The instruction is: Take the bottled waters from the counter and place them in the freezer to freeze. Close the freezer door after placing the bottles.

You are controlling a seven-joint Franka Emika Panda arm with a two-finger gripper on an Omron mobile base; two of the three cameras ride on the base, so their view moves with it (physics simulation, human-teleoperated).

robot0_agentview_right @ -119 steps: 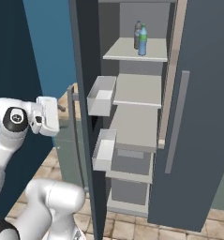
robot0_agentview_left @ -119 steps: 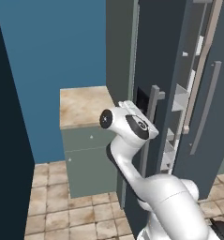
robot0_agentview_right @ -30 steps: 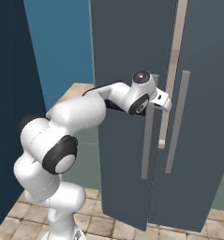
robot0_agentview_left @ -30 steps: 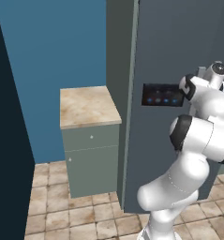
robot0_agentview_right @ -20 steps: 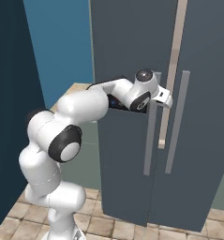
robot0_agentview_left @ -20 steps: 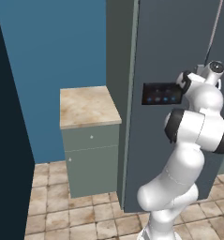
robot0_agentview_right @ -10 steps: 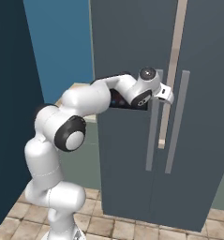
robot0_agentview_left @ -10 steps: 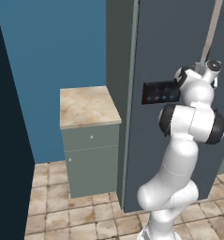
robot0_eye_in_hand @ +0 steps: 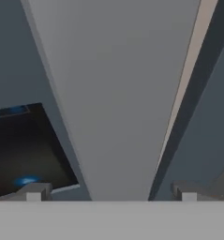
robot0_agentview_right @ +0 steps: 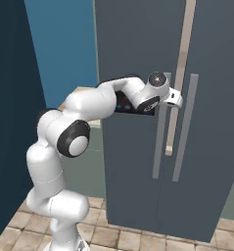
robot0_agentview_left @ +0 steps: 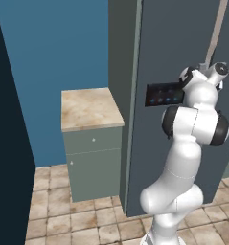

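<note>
Against the front of the freezer (robot0_agentview_right: 152,59) the white arm (robot0_agentview_right: 89,108) reached up and across, its gripper (robot0_agentview_right: 174,99) at the grey bar handle (robot0_agentview_right: 160,142) of the freezer door (robot0_agentview_right: 133,162). From the hand camera the fingers (robot0_eye_in_hand: 34,191) stood wide apart, one tip low on each side, with the pale handle (robot0_eye_in_hand: 118,103) running up between them and nothing clamped. The black display panel (robot0_eye_in_hand: 26,150) with small blue lights lay just to the left of that handle in this view. From the right base camera, the door sat flush with its neighbour (robot0_agentview_right: 211,147), which carried a second bar handle (robot0_agentview_right: 185,127), and a pale tan strip (robot0_agentview_right: 179,73) ran down the seam between the two doors. From the left base camera the display panel (robot0_agentview_left: 164,94) showed on the door (robot0_agentview_left: 154,158) beside the arm's upper links (robot0_agentview_left: 195,119). Left of the freezer (robot0_agentview_left: 123,72) stood the counter (robot0_agentview_left: 89,109), a beige stone top over a grey-green cabinet (robot0_agentview_left: 94,165) with small knobs. I could not tell from these views where the bottles were. Tan floor tiles (robot0_agentview_left: 63,220) ran beneath.
</note>
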